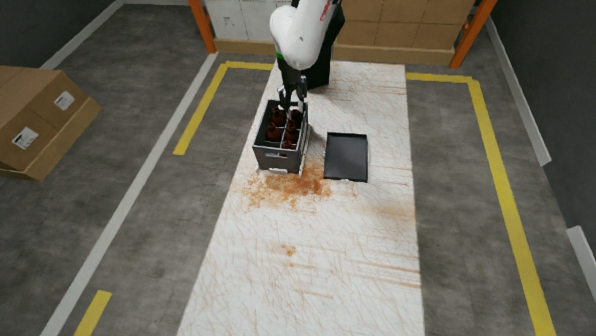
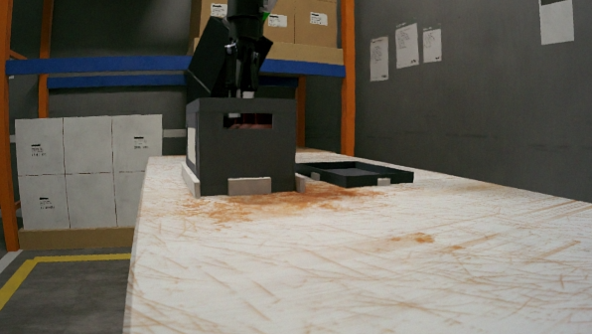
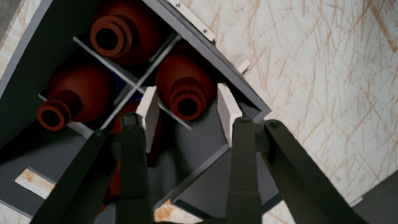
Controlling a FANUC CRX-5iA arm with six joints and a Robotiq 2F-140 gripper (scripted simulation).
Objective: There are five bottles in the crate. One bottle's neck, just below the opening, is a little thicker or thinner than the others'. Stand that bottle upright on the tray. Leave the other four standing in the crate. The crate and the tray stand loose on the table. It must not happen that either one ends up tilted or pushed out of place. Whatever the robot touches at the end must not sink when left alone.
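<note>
The part-open fingers (image 1: 292,95) (image 2: 241,75) of a robot arm (image 1: 300,37) stand on either side of a brown bottle's neck (image 3: 187,102), gripping nothing, in the dark crate (image 1: 277,157) (image 2: 246,154) (image 3: 197,42) on the table (image 1: 320,225) (image 2: 348,258) (image 3: 310,60), near the tray (image 1: 346,156) (image 2: 370,174).

No text legible anywhere. Landmark: crate (image 1: 277,161) (image 2: 245,159) (image 3: 210,51).
- Top view, beyond crate: red lettering on white arm (image 1: 299,37), cut off by frame edge, can't read. White boxes (image 1: 255,20) behind it carry a black print, too small.
- Top view, left of crate: two white labels on brown cartons (image 1: 37,112), dark marks only.
- Exterior view, behind and above crate: white labels on cartons (image 2: 308,37), blurred. Left of crate: black prints on white cartons (image 2: 86,191), unreadable. Right of crate: written sheets on grey wall (image 2: 462,99), illegible.
</note>
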